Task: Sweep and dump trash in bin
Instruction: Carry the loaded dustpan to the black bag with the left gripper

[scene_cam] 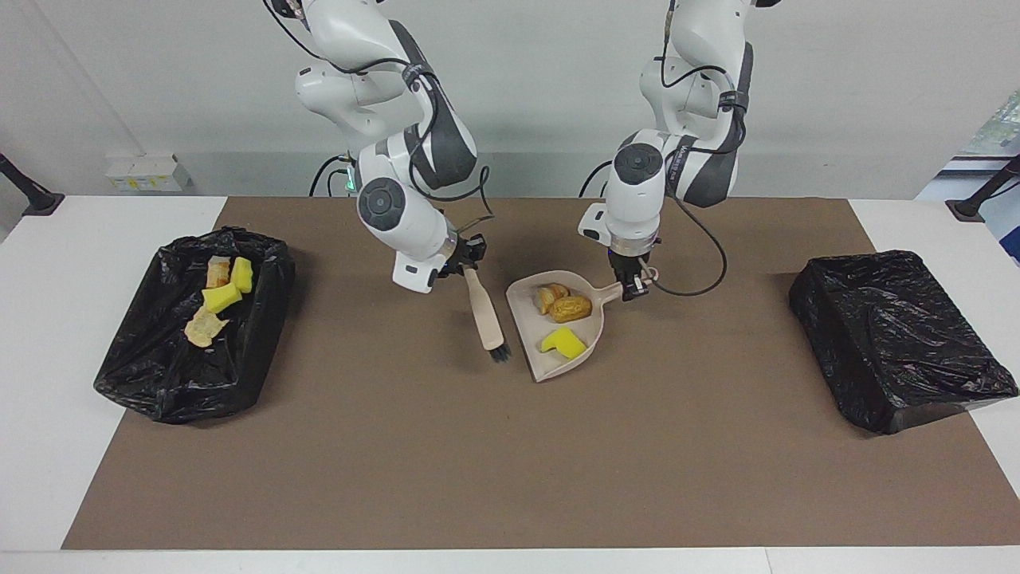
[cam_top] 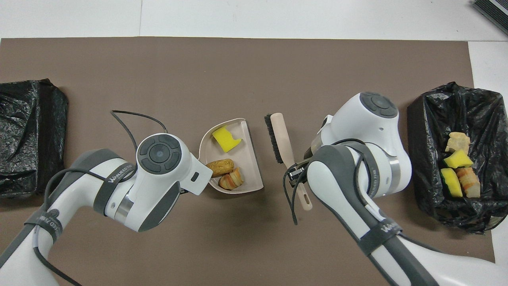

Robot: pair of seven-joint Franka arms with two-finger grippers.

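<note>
**Three scraps in the dustpan, brush lifted clear**

The right gripper (scene_cam: 470,257) is clamping the handle of the brush (scene_cam: 488,317) over the brown mat (scene_cam: 478,462), between the dustpan and the right arm's end of the table. The brush is slanting down from the gripper, and its black bristles (scene_cam: 500,352) are hanging just above the mat, beside the open edge of the dustpan but apart from it.

The left gripper (scene_cam: 633,285) is closed on the short handle of the beige dustpan (scene_cam: 532,296), near the middle of the mat. The pan is sitting low, its open edge turned toward the brush. Inside it three scraps are lying: two tan-orange pastry pieces (scene_cam: 562,304) side by side at the end nearer the robots, close to the handle, and a yellow sponge chunk (scene_cam: 562,342) farther from the robots, apart from the other two.

At the right arm's end of the table an open bin (scene_cam: 263,319) lined with a black bag is holding four more scraps (scene_cam: 217,301), yellow and tan, bunched together. At the left arm's end another bin (scene_cam: 892,335) is lying under black plastic, and nothing is showing on it.
</note>
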